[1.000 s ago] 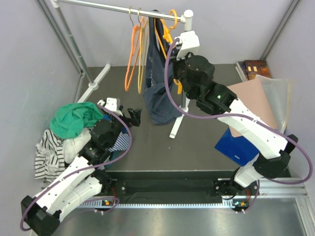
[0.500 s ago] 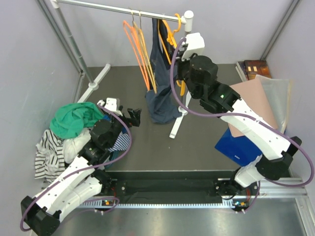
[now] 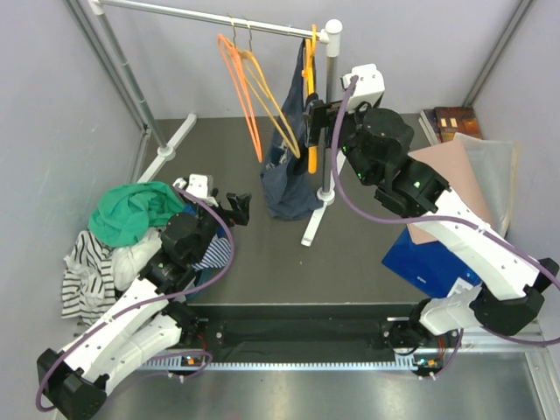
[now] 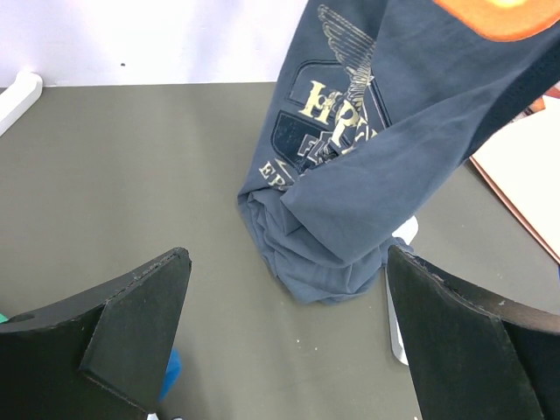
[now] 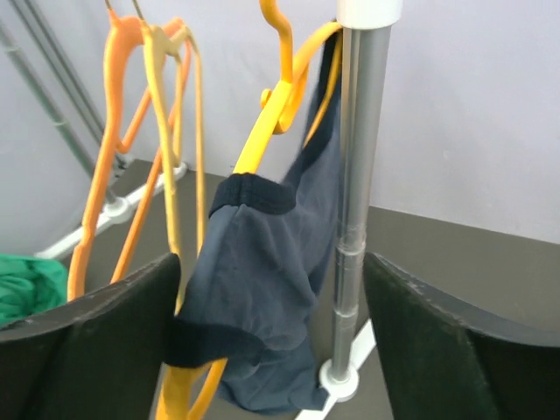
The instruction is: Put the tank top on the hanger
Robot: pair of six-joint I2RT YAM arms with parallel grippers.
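Both my grippers are gaping, grasping nothing: right gripper (image 5: 271,262) near the one tank top (image 5: 254,245), which is hanging on the hanger (image 5: 262,122), one of three along the rail (image 3: 175,12); left gripper (image 4: 287,254) hovering well apart.

Soft matt cloth tank top (image 5: 262,271), glossy plastic hanger (image 5: 262,131), smooth metal pole (image 5: 360,131).

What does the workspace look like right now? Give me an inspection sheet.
Surface: dark table, tank top's lower end bunched on it.
Job's things: tank top hangs from hanger, hooked on rail by post.
Clutter: green garment, striped cloth left; blue box, books right; orange hangers on rail.
Pincers: left pincer open, low, facing tank top; right pincer open, facing hanger.
Cables: purple cable along each arm; no snag seen.
Surroundings: grey walls; nothing else seen.
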